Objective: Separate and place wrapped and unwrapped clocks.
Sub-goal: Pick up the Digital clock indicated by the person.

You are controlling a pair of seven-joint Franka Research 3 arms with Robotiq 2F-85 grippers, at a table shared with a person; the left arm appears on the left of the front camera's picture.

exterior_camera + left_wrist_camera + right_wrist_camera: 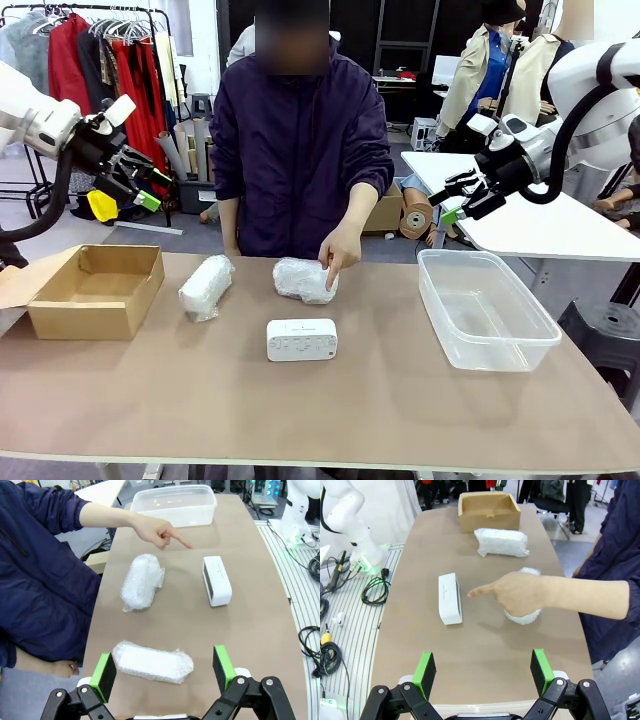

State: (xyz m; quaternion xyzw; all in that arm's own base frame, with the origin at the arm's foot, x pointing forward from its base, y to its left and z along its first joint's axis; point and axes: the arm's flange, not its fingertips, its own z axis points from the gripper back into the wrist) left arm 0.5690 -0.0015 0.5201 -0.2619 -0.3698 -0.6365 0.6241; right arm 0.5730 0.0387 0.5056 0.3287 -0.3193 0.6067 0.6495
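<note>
My left gripper (pixel 163 672) hangs high off the table's left end with its jaws spread wide and nothing in them. Directly below it in its wrist view lies the nearer bubble-wrapped clock (pixel 152 661). The bundle's long axis runs from pad to pad, so I judge the wrist needs a quarter turn to close across the short side. Beyond it lies the 2nd wrapped clock (pixel 142 581), angled away from me. The person's hand (pixel 159 531) points down at or beside that bundle. The bare clock (pixel 217 580) lies near it toward my side. The cardboard box (pixel 95 290) sits just left of the nearer bundle, and the plastic tub (pixel 485 310) is far right. My right gripper (pixel 455 200) is also wide open and raised above the tub side, so the left arm is nearer.
</note>
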